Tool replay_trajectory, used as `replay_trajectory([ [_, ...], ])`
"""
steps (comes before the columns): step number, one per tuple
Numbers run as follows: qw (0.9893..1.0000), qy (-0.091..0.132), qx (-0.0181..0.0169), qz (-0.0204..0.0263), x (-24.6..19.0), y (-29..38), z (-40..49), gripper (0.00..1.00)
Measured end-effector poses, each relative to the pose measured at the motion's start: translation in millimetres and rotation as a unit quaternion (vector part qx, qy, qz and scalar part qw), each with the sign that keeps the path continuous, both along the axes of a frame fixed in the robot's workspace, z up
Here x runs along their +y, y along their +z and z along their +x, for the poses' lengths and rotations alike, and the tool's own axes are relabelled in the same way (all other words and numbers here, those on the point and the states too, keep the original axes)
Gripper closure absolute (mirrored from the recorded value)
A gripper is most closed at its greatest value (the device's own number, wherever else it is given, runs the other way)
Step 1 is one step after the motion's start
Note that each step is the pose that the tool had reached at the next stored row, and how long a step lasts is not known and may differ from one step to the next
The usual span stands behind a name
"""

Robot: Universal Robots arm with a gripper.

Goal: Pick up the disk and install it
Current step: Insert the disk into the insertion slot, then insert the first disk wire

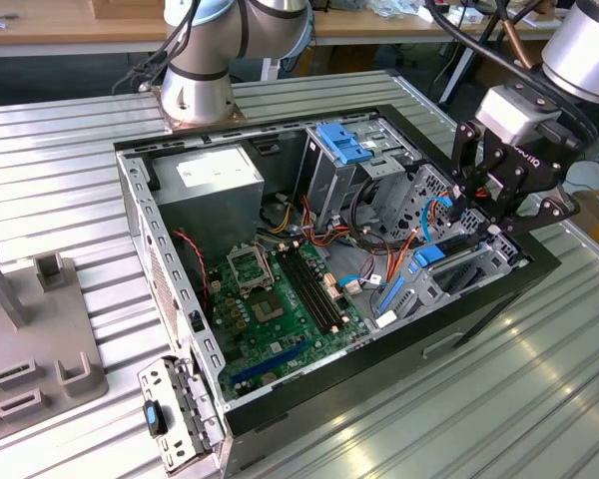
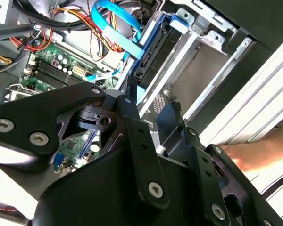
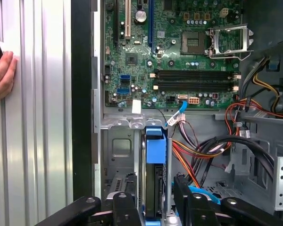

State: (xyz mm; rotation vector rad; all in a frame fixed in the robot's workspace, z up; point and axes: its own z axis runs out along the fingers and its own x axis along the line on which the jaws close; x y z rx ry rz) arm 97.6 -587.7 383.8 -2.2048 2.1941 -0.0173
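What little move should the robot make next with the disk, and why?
Probably a slow, straight push deeper into the bay. In the first wrist view the disk stands on edge inside that metal bay, with the gripper at its end. Whether it has clicked home does not show, and wires lie close beside it, so gentle and straight looks safest.

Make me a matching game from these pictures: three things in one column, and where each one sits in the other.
Things:
1. disk
2. green motherboard
3. person's hand

Places:
A. on the ribbed table, outside the computer case
B. flat on the floor of the open case
C. on edge in the metal drive bay

Pairs: 1-C, 2-B, 3-A
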Motion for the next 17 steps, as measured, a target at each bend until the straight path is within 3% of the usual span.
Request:
replay_trajectory([
  [3, 1.0000, 0.000, 0.0000, 0.0001, 1.1, -0.1, 6.7, 0.56],
  [7, 1.0000, 0.000, 0.0000, 0.0000, 7.5, -1.9, 9.5, 0.56],
  [17, 1.0000, 0.000, 0.0000, -0.0001, 8.2, -1.9, 9.4, 0.56],
])
